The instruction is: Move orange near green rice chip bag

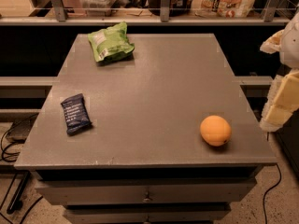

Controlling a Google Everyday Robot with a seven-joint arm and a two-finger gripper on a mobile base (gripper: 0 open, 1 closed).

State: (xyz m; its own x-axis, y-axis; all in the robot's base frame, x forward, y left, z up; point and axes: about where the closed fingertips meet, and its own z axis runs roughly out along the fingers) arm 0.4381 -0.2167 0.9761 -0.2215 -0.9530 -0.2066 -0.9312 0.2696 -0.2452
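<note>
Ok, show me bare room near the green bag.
Bare tabletop runs right of and in front of the green rice chip bag, up to the orange. The blue packet takes the left edge; the gripper hangs off the right edge.

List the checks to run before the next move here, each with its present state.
1. Orange sits free on the table, front right: ok.
2. Green rice chip bag in view, back left: ok.
3. Orange near the bag: not ok, they are at opposite corners.
4. Blue packet out of the straight path: ok, it lies at the left edge.
5. Gripper on the orange: not ok, it is at the right frame edge, apart.
</note>
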